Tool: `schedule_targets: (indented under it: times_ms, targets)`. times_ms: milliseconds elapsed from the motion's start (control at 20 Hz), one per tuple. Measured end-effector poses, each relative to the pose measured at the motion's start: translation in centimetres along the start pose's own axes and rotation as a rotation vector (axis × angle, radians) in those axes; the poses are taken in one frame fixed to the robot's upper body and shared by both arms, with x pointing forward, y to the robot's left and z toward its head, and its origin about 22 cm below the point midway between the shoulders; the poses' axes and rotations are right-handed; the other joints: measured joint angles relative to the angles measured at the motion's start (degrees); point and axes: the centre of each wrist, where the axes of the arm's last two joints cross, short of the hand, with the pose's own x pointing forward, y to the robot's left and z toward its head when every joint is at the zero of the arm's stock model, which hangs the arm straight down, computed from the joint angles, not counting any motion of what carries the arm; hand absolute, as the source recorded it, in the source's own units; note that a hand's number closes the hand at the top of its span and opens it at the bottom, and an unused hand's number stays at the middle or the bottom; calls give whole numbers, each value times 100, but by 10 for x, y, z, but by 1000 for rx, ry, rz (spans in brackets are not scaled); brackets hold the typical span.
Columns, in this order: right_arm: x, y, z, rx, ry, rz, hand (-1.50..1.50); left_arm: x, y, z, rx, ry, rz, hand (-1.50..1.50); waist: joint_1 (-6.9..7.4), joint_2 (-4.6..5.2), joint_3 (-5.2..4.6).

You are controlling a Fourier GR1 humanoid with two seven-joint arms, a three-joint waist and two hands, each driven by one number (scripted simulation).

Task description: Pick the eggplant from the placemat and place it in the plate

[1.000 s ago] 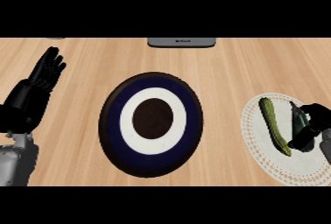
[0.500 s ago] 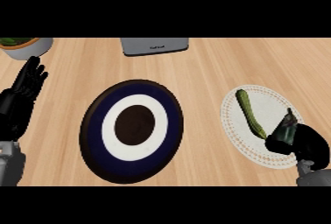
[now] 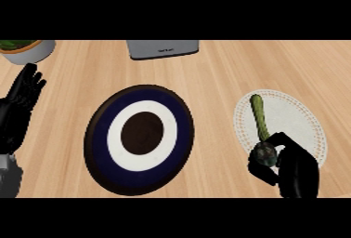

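Item: dark eggplant (image 3: 259, 118), held at the round white lace-edged placemat (image 3: 296, 120), right side of the wooden bench (image 3: 219, 69). We note the right hand (image 3: 295, 169) curled round it. The left hand (image 3: 21, 107) rests open at the left. We advise lifting it clear, level, before crossing to the blue-and-white ringed plate (image 3: 98, 139).

Bare counter (image 3: 216, 93) between placemat (image 3: 295, 116) and plate (image 3: 99, 139), pot (image 3: 27, 51), grey box (image 3: 163, 48) far back

Light wooden counter (image 3: 226, 65), grey box (image 3: 163, 48) and potted plant (image 3: 24, 49) at far edge.
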Motion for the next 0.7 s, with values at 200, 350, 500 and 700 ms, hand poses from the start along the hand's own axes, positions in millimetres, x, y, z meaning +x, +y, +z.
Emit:
schedule_targets:
  times_ms: [200,350,500,700]
  targets:
    - [33,-16,38,-84,-123,-130,150,2,-2,1,-16,-12,8,0,116,57,9]
    - [51,-26,69,-134,-178,-185,150,5,-6,1,-33,-29,9,0,231,118,16]
    - [70,-34,97,-185,-206,-215,150,7,-10,-1,-47,-44,20,0,362,189,22]
    - [86,-41,120,-259,-251,-196,150,11,-19,-4,-87,-67,29,0,581,271,33]
